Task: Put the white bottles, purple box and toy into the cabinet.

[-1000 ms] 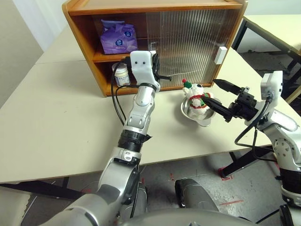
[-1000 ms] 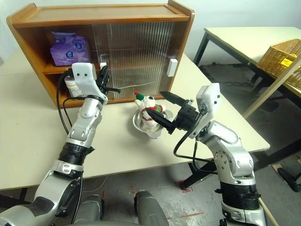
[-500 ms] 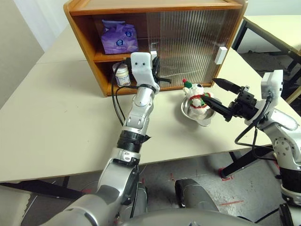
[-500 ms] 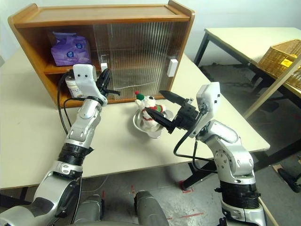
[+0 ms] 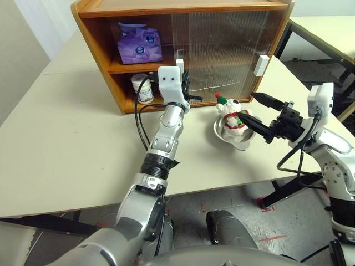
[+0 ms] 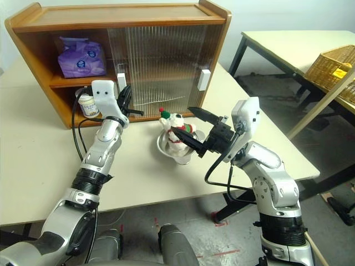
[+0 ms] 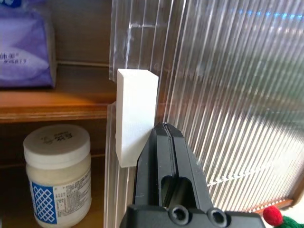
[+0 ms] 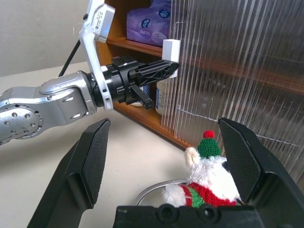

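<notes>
Left wrist view: the left tool (image 7: 167,127) is clenched, fingers pressed together with nothing between them, its tip at the lower edge of a white handle (image 7: 136,114) on the ribbed sliding door (image 7: 228,95) of the cabinet (image 5: 94,39). Whether the tip touches the handle is hard to tell. Left of it in that frame, one white bottle (image 7: 59,173) stands on the lower shelf, cut off at the bottom edge; a second bottle cannot be made out. The purple box (image 5: 138,43) sits on the upper shelf, at the upper left of the head view.

The right tool (image 5: 256,112) is spread wide and holds nothing, at centre right of the left eye view, both fingers coming from the right of the toy (image 5: 230,113). The toy sits in a steel bowl (image 5: 236,136) on the pale desk (image 5: 55,138), in front of the cabinet's closed door; its lower body is hidden by the bowl's rim.

Behind, at the upper right of the right eye view, stands a second desk (image 6: 288,44) carrying a wicker basket (image 6: 333,64), cut off by the frame edge. The floor (image 6: 222,238) below is grey.
</notes>
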